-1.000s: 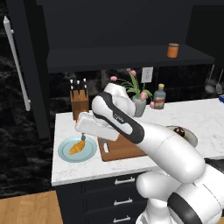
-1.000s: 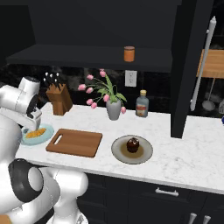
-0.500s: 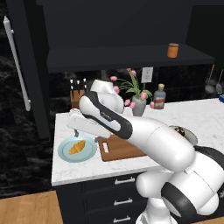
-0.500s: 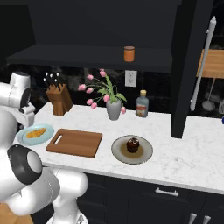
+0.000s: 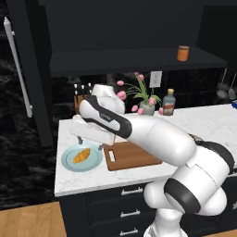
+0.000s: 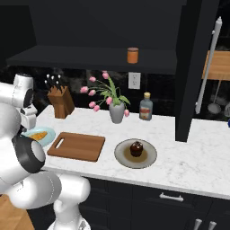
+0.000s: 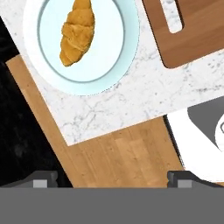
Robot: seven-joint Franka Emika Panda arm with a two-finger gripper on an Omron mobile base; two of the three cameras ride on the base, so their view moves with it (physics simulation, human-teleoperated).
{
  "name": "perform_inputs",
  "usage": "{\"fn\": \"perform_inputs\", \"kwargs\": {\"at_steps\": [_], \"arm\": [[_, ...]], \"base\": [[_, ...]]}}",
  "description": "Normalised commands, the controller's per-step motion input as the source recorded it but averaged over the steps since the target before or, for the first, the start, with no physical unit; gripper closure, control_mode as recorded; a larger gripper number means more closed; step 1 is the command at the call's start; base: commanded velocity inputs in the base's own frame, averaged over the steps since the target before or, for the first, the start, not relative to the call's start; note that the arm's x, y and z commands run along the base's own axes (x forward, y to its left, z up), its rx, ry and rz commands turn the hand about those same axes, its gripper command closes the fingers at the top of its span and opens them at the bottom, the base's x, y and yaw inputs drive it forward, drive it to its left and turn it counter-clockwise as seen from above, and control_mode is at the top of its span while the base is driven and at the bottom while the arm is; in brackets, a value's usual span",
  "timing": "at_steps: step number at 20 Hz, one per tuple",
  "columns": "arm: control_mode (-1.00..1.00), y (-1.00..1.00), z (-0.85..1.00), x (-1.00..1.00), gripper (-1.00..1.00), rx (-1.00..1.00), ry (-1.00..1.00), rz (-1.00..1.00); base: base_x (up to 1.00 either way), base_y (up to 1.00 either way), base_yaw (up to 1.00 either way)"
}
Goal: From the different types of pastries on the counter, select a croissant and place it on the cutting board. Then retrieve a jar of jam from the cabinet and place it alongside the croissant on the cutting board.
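From the left base view, the white arm reaches over the counter [image 5: 203,122] with its gripper [image 5: 89,143] hanging above the light-blue plate [image 5: 69,163], fingers spread wide and empty, while the croissant [image 5: 81,156] lies on that plate just beside the cutting board [image 5: 134,156]; the jar of jam [image 5: 183,53] waits on the ledge of the black cabinet [image 5: 129,60], and a bottle [image 5: 169,102] and a vase of tulips [image 5: 147,108] stand behind — a descent from here could clip the plate's rim and skid it toward the counter's edge. From the right base view, the plate [image 6: 47,133] peeks out beside the arm, the board [image 6: 78,145] sits bare, and the dark round pastry [image 6: 136,148] rests on its own grey plate [image 6: 150,158] — well apart, so a mix-up looks unlikely. From the hand view, the croissant [image 7: 78,30] sits high in the frame, far from the line between the finger tips [image 7: 45,178], which frame wooden floor [image 7: 113,157] rather than pastry — closing now would likely catch nothing, and a grab across the croissant's length rather than its width could let it roll free
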Motion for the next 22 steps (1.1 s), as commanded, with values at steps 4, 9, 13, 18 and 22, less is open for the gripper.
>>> {"fn": "perform_inputs", "kwargs": {"at_steps": [4,9,13,18,22], "arm": [[-1.0,0.0,-0.44,0.0,-1.0,-0.04,-0.05,0.0],[-1.0,0.0,-0.27,0.09,-1.0,-0.13,-0.21,0.0],[-1.0,0.0,-0.31,0.11,-1.0,-0.08,-0.12,0.0],[-1.0,0.0,-0.09,0.16,-1.0,-0.03,-0.04,0.0],[-1.0,0.0,-0.06,0.25,-1.0,0.0,0.0,0.0]], "base": [[0.0,0.0,0.0],[0.0,0.0,0.0],[0.0,0.0,0.0],[0.0,0.0,0.0],[0.0,0.0,0.0]]}}
